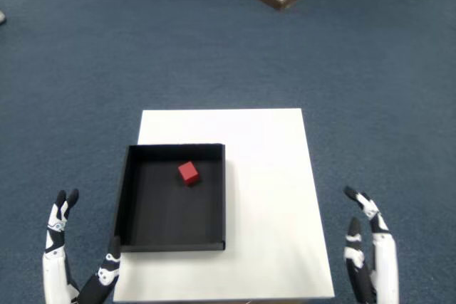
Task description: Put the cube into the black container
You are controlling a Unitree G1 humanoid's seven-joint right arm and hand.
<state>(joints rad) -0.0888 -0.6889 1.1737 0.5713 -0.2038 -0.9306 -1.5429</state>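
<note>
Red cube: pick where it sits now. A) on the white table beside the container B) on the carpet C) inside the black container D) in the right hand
C: the red cube rests on the floor of the black container, while the right hand is open and off to the side.

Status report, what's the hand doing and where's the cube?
Right hand open, empty, off the table's right edge. Red cube inside black container, far half. Nothing in the way.

the cube [188, 172] lies in the container [122, 204], which sits on the left part of the table [271, 197].
</note>
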